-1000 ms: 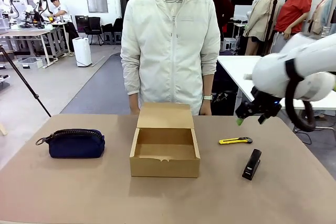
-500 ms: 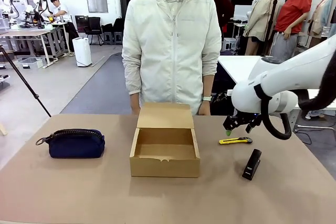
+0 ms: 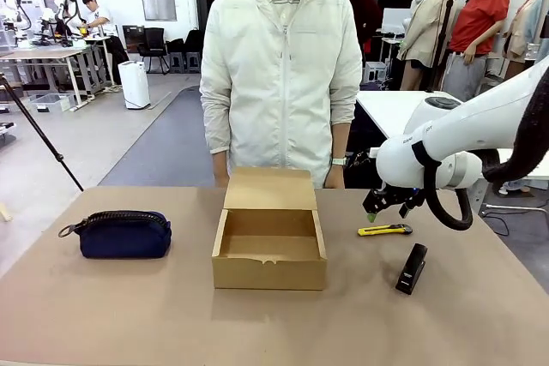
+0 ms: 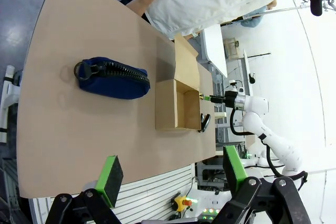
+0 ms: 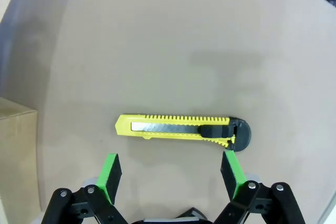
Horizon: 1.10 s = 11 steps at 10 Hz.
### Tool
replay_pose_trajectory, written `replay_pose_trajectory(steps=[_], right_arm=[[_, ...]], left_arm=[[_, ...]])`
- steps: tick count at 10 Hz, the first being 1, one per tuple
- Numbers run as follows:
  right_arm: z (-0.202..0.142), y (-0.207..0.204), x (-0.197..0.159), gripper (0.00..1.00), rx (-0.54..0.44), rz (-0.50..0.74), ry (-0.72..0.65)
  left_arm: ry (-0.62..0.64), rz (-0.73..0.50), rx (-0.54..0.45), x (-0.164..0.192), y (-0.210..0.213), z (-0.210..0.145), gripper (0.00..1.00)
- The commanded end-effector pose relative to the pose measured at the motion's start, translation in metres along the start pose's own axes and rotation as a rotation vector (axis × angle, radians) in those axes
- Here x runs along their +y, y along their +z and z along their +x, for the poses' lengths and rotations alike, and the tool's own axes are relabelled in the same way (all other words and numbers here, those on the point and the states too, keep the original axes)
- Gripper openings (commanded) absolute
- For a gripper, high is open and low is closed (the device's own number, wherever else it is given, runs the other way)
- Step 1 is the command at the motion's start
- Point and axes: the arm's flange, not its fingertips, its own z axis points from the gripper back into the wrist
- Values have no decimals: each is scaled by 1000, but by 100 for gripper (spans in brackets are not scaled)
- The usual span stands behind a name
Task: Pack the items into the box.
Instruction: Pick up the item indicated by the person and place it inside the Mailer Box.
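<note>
- Right gripper [image 3: 376,211]: jaws at full spread, nothing between the pads. It hangs just above the table [image 3: 129,315], right of the box [image 3: 269,273], with the fingers pointing down.
- Directly under it lies a yellow utility knife [image 5: 184,131]. In the right wrist view the knife's length runs from one pad toward the other, so closing here would pinch it end to end. I judge that a poor grip. The knife is one of the items I am meant to pack.
- Black stapler [image 3: 412,268]: on the table, nearer my side than the knife and a little to the right. It is apart from the box and untouched. I judge it not the present target for this arm, though it is small and on the right side.
- Left gripper [image 4: 171,174]: also spread wide and empty, held high over my left edge of the table. From there its camera takes in the whole layout.
- Navy pouch [image 3: 123,234]: lies flat, well left of the box, zip upward, pull loop pointing away from the box. That is left-arm territory.
- The box's lid flap stands back toward the person [image 3: 283,83], so the cavity is clear from above. Nothing is inside, and no item is packed yet.
- The person stands at the far edge behind the box.
</note>
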Motion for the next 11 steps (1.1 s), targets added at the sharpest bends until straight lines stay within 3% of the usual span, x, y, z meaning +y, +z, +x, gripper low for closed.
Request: replay_pose_trajectory(steps=[1,3,4,5,6,7,8,9,10,11], right_arm=[[1,0,0,100,-7,-1,0],[17,8,-13,100,51,120,355],[21,11,-8,100,58,132,687],[18,14,1,100,92,219,973],[16,15,-1,100,174,182,1112],[15,17,1,100,141,173,1237],[13,13,9,100,168,116,1332],[12,4,10,100,214,-33,1315],[14,0,9,100,208,-50,1321],[15,0,10,100,109,-40,1293]], left_arm=[[-10,-22,-3,0,2,1,100],[-10,-22,-3,0,2,1,100],[-10,-22,-3,0,2,1,100],[-10,-22,-3,0,2,1,100],[-10,-22,-3,0,2,1,100],[-10,-22,-3,0,2,1,100],[-10,-22,-3,0,2,1,100],[-10,-22,-3,0,2,1,100],[-10,-22,-3,0,2,1,100],[-10,-22,-3,0,2,1,100]])
